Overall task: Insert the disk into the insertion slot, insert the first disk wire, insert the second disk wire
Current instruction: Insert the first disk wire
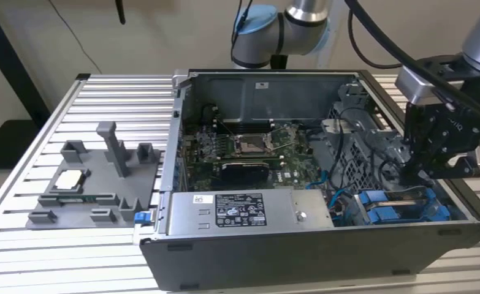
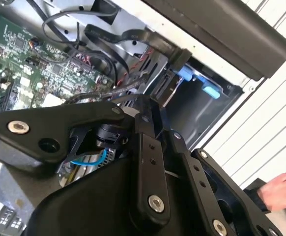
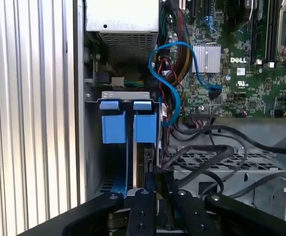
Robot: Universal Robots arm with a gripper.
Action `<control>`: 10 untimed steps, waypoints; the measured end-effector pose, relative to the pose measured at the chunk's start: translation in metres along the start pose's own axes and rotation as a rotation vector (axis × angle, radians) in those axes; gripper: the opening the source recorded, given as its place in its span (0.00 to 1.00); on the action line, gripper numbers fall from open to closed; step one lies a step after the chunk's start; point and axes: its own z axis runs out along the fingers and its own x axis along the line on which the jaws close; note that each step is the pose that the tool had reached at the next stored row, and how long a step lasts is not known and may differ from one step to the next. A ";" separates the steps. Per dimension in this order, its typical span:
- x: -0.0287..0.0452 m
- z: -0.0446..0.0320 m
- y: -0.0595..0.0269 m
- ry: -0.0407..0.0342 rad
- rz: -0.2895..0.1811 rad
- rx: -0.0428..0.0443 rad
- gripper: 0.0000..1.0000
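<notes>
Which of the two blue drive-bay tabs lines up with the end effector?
The tab beside the blue cable; the other tab sits against the case wall.

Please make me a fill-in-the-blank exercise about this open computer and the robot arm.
The gripper hangs over the end of the computer case at the exterior view's ___.
Two ___ plastic carriers stand side by side in the insertion slot.
The power-supply box bears a ___ sticker.
Missing words: right, blue, white.
</notes>
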 end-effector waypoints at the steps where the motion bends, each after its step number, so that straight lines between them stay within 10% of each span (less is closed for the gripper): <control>1: 0.0000 0.0008 -0.0012 0.0001 0.000 0.0000 0.19; 10: 0.0025 0.0088 -0.0099 0.0003 0.003 0.0000 0.19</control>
